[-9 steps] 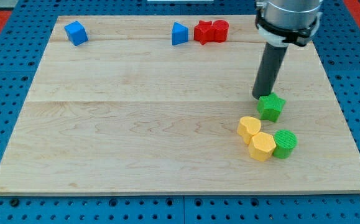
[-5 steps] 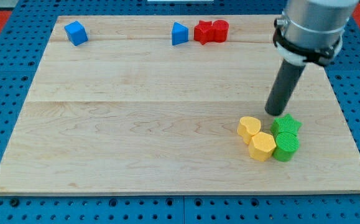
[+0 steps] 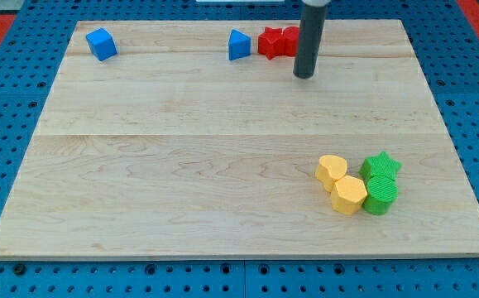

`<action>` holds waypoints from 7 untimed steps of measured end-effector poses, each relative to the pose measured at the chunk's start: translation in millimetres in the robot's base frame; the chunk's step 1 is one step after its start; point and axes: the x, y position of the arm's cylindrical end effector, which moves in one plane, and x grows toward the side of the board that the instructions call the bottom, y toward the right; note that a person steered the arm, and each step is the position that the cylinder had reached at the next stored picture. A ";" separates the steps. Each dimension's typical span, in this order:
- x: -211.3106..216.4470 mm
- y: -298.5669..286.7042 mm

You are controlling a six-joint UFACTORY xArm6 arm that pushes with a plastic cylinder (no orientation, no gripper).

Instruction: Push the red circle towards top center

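The red circle (image 3: 290, 39) sits near the view's top centre, partly hidden behind my rod. A red star-like block (image 3: 270, 41) touches it on its left. My tip (image 3: 304, 75) rests on the board just below and to the right of the red circle. I cannot tell whether the rod touches it.
A blue block (image 3: 238, 45) stands left of the red pair. A blue cube (image 3: 101, 43) is at the top left. At the lower right, a yellow heart (image 3: 332, 170), a yellow hexagon (image 3: 349, 194), a green star (image 3: 380, 165) and a green circle (image 3: 380, 195) cluster together.
My rod moved from beside the green star at the lower right up and left to the red circle. Earlier it had pushed the green star down against the green circle.
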 end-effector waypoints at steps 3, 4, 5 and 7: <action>-95.1 19.4; -109.1 60.4; -109.5 18.4; -92.7 -146.2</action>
